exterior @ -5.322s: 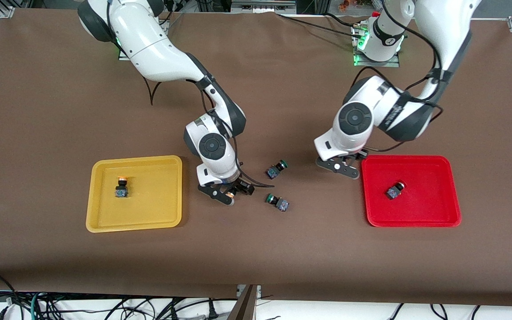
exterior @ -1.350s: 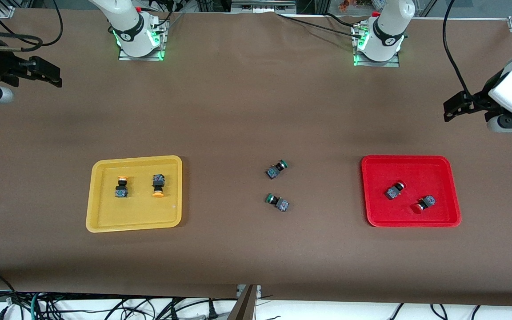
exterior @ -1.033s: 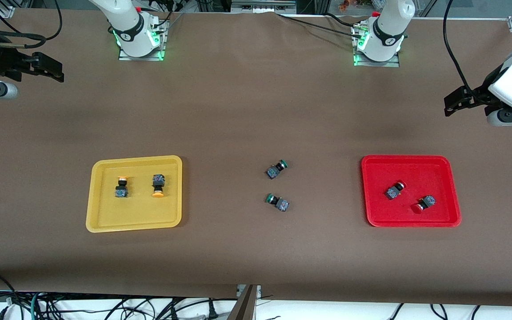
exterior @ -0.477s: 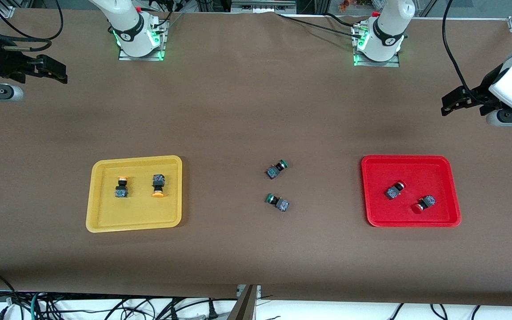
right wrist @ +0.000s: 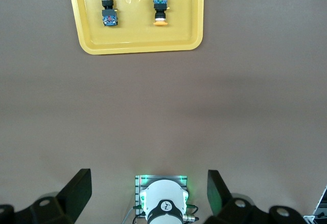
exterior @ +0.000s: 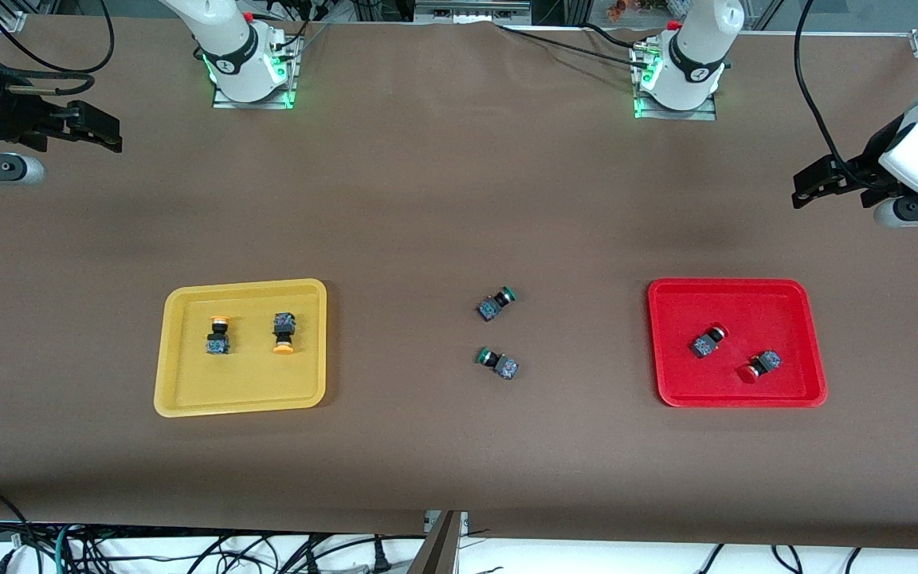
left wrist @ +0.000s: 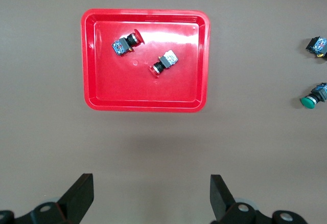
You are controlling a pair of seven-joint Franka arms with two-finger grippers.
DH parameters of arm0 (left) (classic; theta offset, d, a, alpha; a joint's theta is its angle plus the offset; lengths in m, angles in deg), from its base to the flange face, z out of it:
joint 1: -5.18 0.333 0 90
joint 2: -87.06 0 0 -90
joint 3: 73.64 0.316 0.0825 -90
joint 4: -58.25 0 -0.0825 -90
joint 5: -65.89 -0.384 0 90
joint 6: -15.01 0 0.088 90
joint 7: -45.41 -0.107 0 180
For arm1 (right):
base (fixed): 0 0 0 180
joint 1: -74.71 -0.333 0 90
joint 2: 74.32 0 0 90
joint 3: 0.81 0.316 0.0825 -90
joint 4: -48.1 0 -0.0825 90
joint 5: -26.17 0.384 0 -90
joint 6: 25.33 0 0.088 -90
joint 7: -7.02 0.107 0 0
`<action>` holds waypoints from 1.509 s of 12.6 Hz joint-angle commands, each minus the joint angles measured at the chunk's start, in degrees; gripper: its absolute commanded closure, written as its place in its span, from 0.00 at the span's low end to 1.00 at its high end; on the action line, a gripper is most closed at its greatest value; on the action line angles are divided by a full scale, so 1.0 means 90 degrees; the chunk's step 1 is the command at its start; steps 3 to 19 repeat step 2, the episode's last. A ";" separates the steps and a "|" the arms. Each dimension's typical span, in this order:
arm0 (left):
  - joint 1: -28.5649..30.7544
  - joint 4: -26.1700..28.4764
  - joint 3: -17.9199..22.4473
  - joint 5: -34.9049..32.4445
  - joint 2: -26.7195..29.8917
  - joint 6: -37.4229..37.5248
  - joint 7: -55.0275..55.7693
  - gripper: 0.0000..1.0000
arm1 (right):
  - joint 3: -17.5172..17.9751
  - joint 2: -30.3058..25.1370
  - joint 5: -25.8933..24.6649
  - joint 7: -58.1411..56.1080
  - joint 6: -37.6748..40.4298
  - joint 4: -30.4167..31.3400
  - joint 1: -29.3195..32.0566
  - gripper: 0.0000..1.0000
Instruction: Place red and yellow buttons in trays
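Observation:
Two yellow-capped buttons (exterior: 218,335) (exterior: 284,332) lie in the yellow tray (exterior: 244,383). Two red-capped buttons (exterior: 708,340) (exterior: 759,366) lie in the red tray (exterior: 746,307). My left gripper (exterior: 814,179) is open and empty, raised over the left arm's end of the table. My right gripper (exterior: 96,131) is open and empty, raised over the right arm's end. The left wrist view shows the red tray (left wrist: 145,91) with its buttons (left wrist: 126,42) (left wrist: 163,63) below the open left gripper (left wrist: 152,198). The right wrist view shows the yellow tray (right wrist: 138,35) with its buttons (right wrist: 109,10) (right wrist: 160,8).
Two green-capped buttons (exterior: 496,302) (exterior: 498,363) lie on the brown table between the trays; they also show in the left wrist view (left wrist: 316,95) (left wrist: 318,45). The arm bases (exterior: 248,68) (exterior: 678,76) stand along the table edge farthest from the front camera.
Both arms have left the table's middle and drawn back high to its ends. A second yellow button now lies in the yellow tray and a second red one in the red tray.

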 commanded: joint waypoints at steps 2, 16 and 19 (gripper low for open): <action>0.0016 -0.0148 0.0013 0.0154 -0.0073 0.0192 -0.0020 0.00 | 0.0038 -0.0027 -0.0043 -0.0030 -0.0025 -0.0025 0.0083 0.00; 0.0016 -0.0148 0.0013 0.0154 -0.0073 0.0192 -0.0020 0.00 | 0.0038 -0.0027 -0.0043 -0.0030 -0.0025 -0.0025 0.0083 0.00; 0.0016 -0.0148 0.0013 0.0154 -0.0073 0.0192 -0.0020 0.00 | 0.0038 -0.0027 -0.0043 -0.0030 -0.0025 -0.0025 0.0083 0.00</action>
